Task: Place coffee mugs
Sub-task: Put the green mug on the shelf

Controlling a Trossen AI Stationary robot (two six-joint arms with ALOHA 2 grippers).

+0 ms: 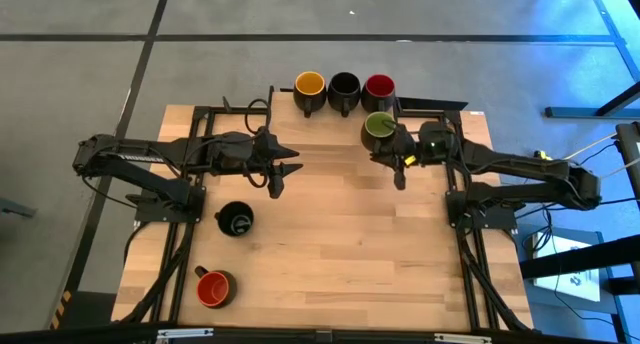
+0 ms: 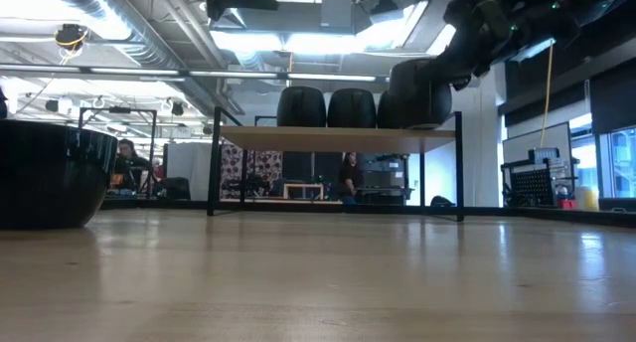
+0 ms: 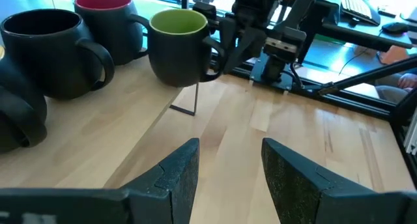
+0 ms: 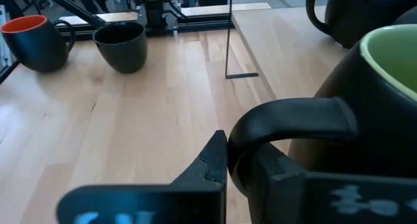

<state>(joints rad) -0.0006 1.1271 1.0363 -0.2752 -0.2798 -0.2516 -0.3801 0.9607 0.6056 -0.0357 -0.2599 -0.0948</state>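
Observation:
The green-lined mug (image 1: 379, 125) hangs in my right gripper (image 1: 396, 144) at the right near corner of a raised wooden shelf (image 1: 440, 106). I cannot tell whether its base touches the shelf. The yellow mug (image 1: 309, 85), a black mug (image 1: 344, 84) and a red mug (image 1: 378, 86) stand upright in a row on the shelf. A second black mug (image 1: 236, 220) and a second red mug (image 1: 213, 287) stand on the table near its left edge. My left gripper (image 1: 293, 160) is open over the table's middle, touching nothing. My right gripper is shut on the green mug's side handle (image 4: 287, 116), pinching the loop's lower part between its two fingers (image 4: 212, 162). It comes in roughly level from the table's right side. The mug (image 3: 177, 45) stays upright, mouth up.
The shelf stands on thin metal legs (image 3: 194, 100) along the far edge. Bare wood lies between the arms and toward the near edge. A dark mug (image 2: 50, 173) looms close in the low view. Black arm frames run along both table sides.

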